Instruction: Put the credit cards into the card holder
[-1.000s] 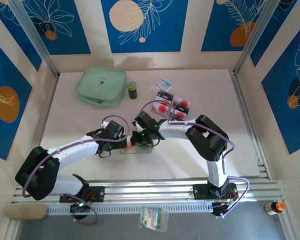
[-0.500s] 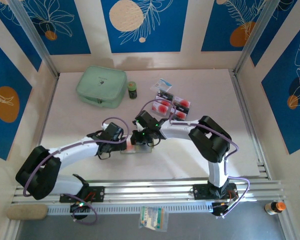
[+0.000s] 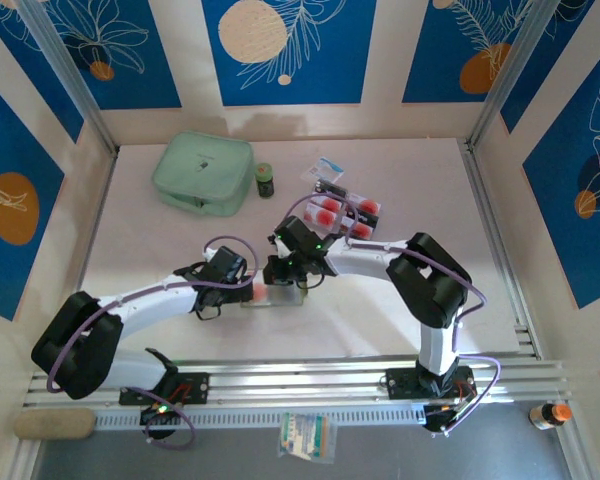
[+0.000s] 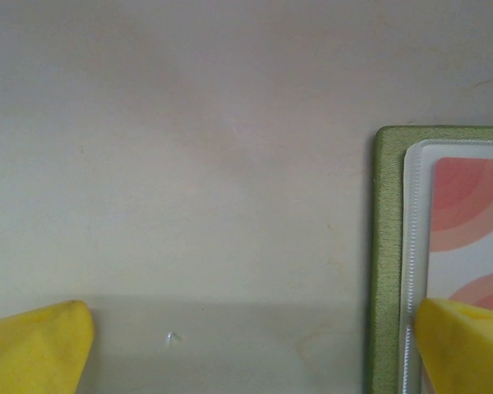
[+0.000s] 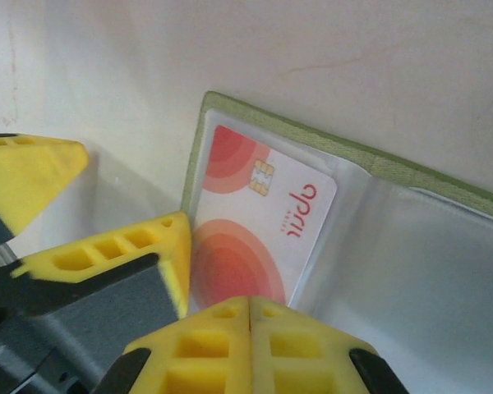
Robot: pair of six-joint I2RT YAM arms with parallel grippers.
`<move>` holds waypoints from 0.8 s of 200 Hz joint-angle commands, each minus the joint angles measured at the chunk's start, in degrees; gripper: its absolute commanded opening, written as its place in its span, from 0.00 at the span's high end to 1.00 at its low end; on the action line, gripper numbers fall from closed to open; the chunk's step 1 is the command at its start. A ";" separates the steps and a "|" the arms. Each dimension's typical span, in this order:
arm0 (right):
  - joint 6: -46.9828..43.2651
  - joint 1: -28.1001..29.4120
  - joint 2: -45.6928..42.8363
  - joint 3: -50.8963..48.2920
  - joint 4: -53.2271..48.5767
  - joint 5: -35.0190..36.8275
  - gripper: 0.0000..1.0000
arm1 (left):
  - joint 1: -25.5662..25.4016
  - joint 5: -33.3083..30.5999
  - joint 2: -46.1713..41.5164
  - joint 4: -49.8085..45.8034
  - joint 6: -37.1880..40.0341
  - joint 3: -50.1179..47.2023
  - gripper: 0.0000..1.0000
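Olive-green card holder (image 5: 312, 141) lies open, red-dot credit card (image 5: 259, 222) in its sleeve. Right gripper (image 5: 249, 305) is clenched over it, left gripper (image 4: 251, 349) spread wide.

Credit cards (image 3: 326, 211): at least four loose, overlapping at 1 o'clock, so the exact tally was unclear; one more lay sleeved in the holder.
Card holder (image 4: 384, 263): one, olive, at centre.
Mint-green zip pouch (image 3: 202, 173): one, 11 o'clock.
Small dark-green jar (image 3: 265, 180): one, 12 o'clock.
White-and-blue sachet (image 3: 327, 166): one, 1 o'clock.
Off the table there were a printed packet (image 3: 305, 437), one, 6 o'clock; a small orange bottle (image 3: 550, 413), one, 5 o'clock; and a beige pad (image 3: 52, 424), one, 7 o'clock.
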 commanded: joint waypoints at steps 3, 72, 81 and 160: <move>-0.74 0.69 2.59 0.31 -0.50 -0.86 0.96 | 0.29 0.24 0.22 -0.54 -0.33 -0.57 0.00; -0.15 1.57 5.38 1.64 -0.19 -1.39 0.96 | 0.22 0.37 -0.24 -1.38 -0.07 0.85 0.00; -0.18 1.67 5.45 1.80 -0.19 -1.46 0.96 | 0.22 0.39 -0.56 -1.64 0.10 1.27 0.00; 0.64 1.63 4.38 1.96 0.30 -1.96 0.96 | 0.06 4.20 -1.29 -0.85 -0.96 5.31 0.00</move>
